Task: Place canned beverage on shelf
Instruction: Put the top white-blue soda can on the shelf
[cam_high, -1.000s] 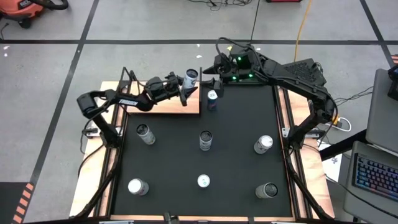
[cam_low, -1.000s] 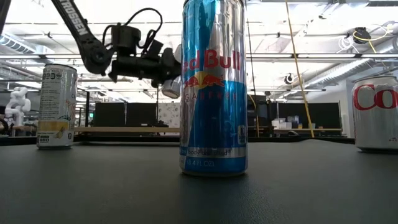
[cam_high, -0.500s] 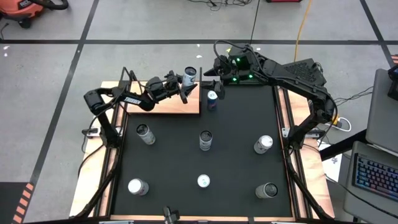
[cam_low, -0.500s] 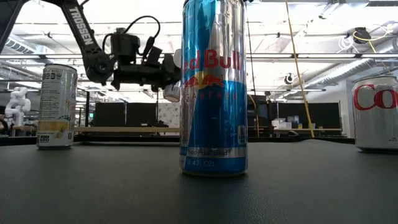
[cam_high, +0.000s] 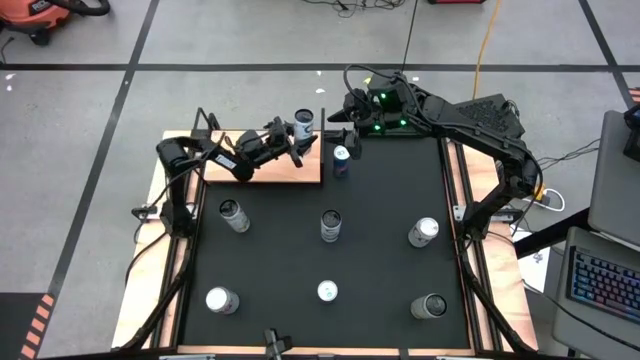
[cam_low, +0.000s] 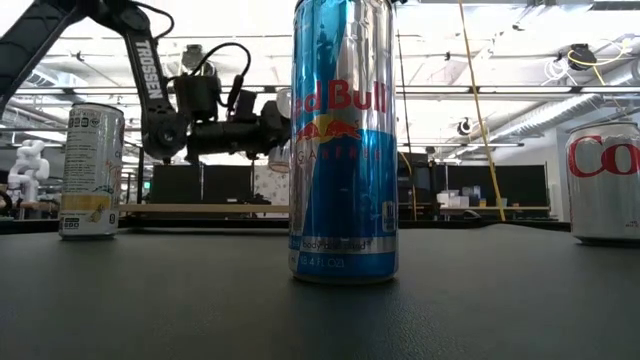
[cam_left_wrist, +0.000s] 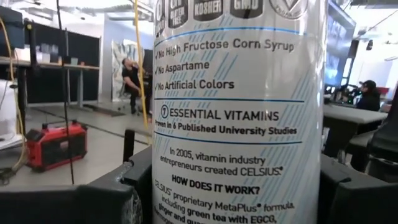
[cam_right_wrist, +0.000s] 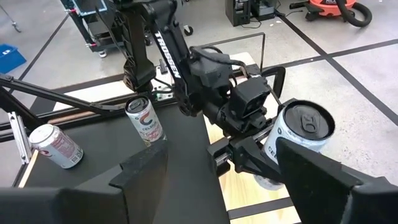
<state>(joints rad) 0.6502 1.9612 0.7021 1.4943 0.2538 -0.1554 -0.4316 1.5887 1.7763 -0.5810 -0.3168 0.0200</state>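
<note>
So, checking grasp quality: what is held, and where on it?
The left gripper clamps the white Celsius can around its side wall; the right gripper holds nothing.

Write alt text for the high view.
From above, the left gripper holds a white can at the far right corner of the wooden shelf. The right gripper waits open nearby, above a blue can; six more cans stand on the black mat.

Left gripper (cam_high: 297, 140) raised, clamped on its load, right gripper (cam_high: 345, 118) hovering nearby, fingers apart
</note>
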